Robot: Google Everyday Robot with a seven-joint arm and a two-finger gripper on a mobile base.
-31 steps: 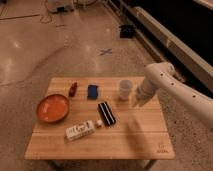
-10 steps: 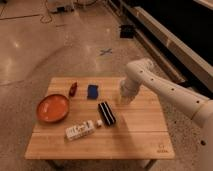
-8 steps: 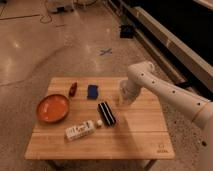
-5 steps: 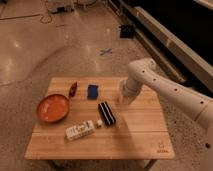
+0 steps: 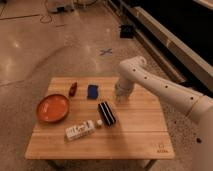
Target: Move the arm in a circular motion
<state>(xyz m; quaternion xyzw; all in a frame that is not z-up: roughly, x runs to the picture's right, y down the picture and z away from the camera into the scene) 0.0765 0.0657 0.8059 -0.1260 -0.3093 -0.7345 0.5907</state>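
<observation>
The arm (image 5: 165,90) is glossy white. It reaches in from the right edge of the camera view, bends at a rounded joint (image 5: 132,66) above the table's back right part, and points down. Its gripper (image 5: 120,98) hangs at the lower end, well above the wooden table (image 5: 140,135), to the right of a blue block (image 5: 92,91) and behind a black box (image 5: 106,112). It is not plain whether anything is held.
An orange bowl (image 5: 52,107) sits at the table's left. A small red object (image 5: 73,88) lies behind it. A white bottle (image 5: 80,130) lies on its side near the front, with a small white cap (image 5: 99,122) beside it. Bare floor surrounds the table.
About three seconds ago the arm stood farther right and a white cup showed beside it. It has swung left over that spot. In the last second it only drifted slightly left.
</observation>
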